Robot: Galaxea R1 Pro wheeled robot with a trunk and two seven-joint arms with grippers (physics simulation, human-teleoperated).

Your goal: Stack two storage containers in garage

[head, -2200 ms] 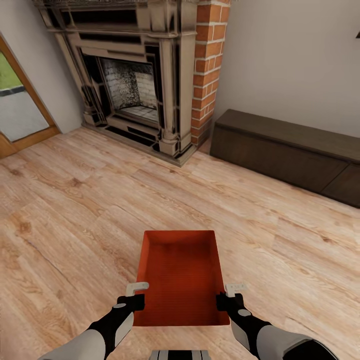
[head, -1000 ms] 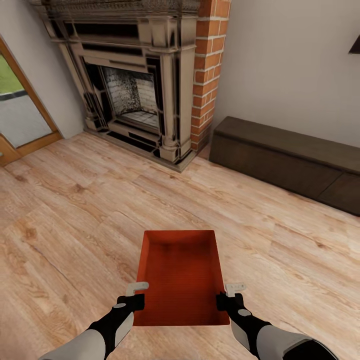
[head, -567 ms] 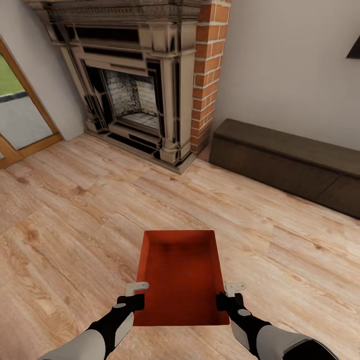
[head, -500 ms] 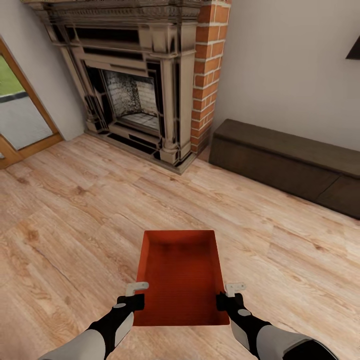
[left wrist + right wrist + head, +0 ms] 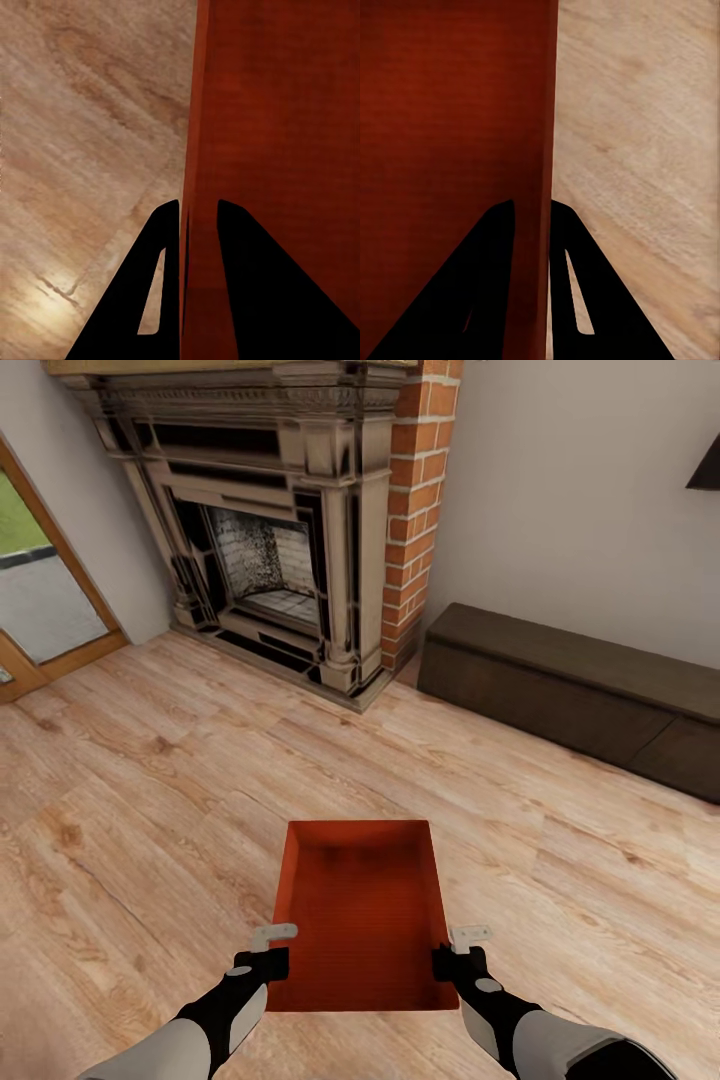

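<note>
Here, the orange-red rectangular plastic tub (image 5: 362,910) hangs over the pale wood-plank floor (image 5: 150,790). The left gripper (image 5: 268,952) pinches its left wall, and the right gripper (image 5: 456,952) pinches its right wall. A red-brick fireplace (image 5: 300,540) and a long dark-brown bench (image 5: 570,685) stand well ahead.

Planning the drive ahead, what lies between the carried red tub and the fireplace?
In the head view, only bare wood-plank floor lies between the storage container and the fireplace.

A light wood-plank floor (image 5: 180,780) is seen below a red-brick fireplace (image 5: 300,540) upper left and a long dark-brown bench (image 5: 570,685) right.
</note>
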